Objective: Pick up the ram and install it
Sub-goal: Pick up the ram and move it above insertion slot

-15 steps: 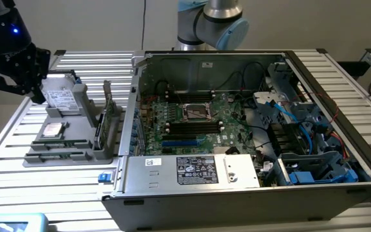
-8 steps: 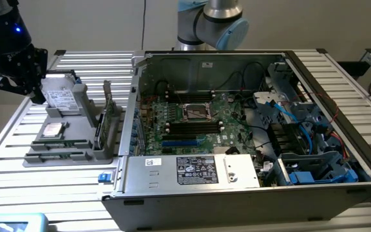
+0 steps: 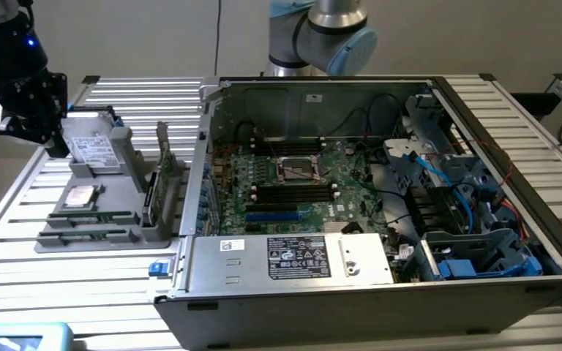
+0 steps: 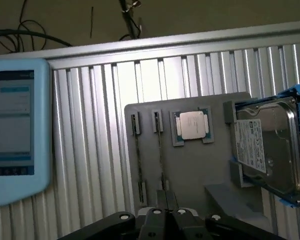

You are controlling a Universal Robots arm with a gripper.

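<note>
**Gripper is hanging shut, not touching the ram**

It is sitting on its edge in the grey tray, close beside a second stick. A shut gripper could be bumping the ram instead of going around it, maybe cracking it.

An open computer case sits on the slatted table, with the motherboard flat inside and the arm's base behind it. Just beside the case, on the exterior view's left, lies a holder tray. On it, near end to far: the ram, two sticks side by side, a processor, then a hard drive propped up; an expansion card stands on edge nearest the case. A tablet lies at the near corner.
</note>
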